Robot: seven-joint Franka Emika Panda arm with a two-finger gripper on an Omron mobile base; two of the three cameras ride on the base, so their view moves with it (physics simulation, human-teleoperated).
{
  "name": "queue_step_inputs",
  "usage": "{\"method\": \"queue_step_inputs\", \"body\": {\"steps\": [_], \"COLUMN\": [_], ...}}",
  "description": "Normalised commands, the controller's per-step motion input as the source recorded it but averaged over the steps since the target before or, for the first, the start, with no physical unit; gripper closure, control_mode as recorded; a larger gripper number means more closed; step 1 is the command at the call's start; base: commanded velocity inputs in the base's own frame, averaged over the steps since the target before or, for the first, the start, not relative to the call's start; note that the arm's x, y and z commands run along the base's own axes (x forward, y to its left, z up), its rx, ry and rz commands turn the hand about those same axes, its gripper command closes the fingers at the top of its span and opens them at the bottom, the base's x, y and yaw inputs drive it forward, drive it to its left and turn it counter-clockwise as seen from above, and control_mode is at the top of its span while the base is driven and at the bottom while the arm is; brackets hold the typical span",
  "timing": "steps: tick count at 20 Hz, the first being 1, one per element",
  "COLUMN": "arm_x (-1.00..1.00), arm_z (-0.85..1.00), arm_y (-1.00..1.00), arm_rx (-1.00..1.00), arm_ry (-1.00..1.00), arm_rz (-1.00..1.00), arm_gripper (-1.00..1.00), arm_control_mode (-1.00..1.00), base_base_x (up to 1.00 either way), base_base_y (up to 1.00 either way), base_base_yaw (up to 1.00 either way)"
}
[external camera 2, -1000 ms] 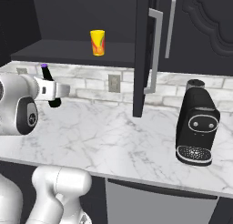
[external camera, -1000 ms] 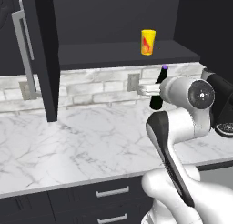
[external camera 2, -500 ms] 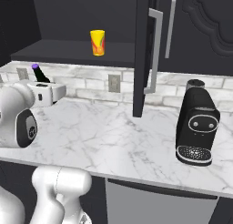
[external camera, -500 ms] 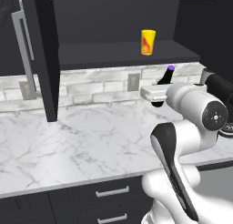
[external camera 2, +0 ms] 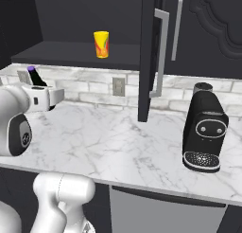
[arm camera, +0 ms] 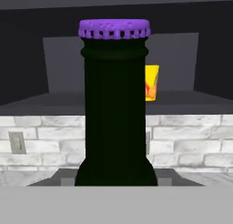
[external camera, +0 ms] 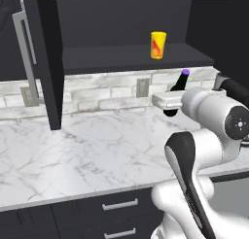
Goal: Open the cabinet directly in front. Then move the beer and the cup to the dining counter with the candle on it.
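Note:
My gripper (external camera: pixel 171 106) is shut on the beer (external camera: pixel 181 80), a black bottle with a purple cap, and holds it tilted just above the marble worktop, below the shelf's front edge. The same beer (external camera 2: pixel 35 77) rises from the gripper (external camera 2: pixel 47 102) at the left, and close up the beer (arm camera: pixel 116 109) stands between the jaws. The cabinet (external camera: pixel 46 58) stands open, its doors swung out. On its shelf stands the yellow cup (external camera: pixel 158 44), also seen as the cup (external camera 2: pixel 101 44) and behind the bottle as the cup (arm camera: pixel 153 84). The dining counter and the candle are out of view.
A black coffee machine (external camera 2: pixel 204 132) stands on the marble worktop (external camera 2: pixel 118 142) at the right. The open right door (external camera 2: pixel 149 52) and left door jut out over the worktop with their long silver handles (external camera: pixel 25 53). Wall outlets (external camera: pixel 142 87) sit in the tile backsplash. Drawers (external camera: pixel 119 204) lie below.
The arm has swung its elbow rightward and the hand has turned level. The held beer has shifted slightly and is still tilted. The cup and doors have not moved.

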Motion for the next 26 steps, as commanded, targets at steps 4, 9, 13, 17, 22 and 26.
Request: {"method": "queue_step_inputs", "body": {"steps": [4, 9, 13, 17, 22, 26], "arm_x": [0.0, 0.0, 0.0, 0.0, 0.0, 0.0], "arm_z": [0.0, 0.0, 0.0, 0.0, 0.0, 0.0], "arm_y": [0.0, 0.0, 0.0, 0.0, 0.0, 0.0], "arm_rx": [0.0, 0.0, 0.0, 0.0, 0.0, 0.0], "arm_ry": [0.0, 0.0, 0.0, 0.0, 0.0, 0.0], "arm_rz": [0.0, 0.0, 0.0, 0.0, 0.0, 0.0], "arm_gripper": [1.0, 1.0, 1.0, 1.0, 1.0, 1.0], "arm_control_mode": [1.0, 1.0, 1.0, 1.0, 1.0, 1.0], "base_base_x": [-1.0, -0.88, -0.15, 0.0, 0.0, 0.0], "base_base_y": [0.14, 0.17, 0.04, 0.0, 0.0, 0.0], "base_base_yaw": [0.13, 0.51, 0.9, 0.94, 0.95, 0.95]}}
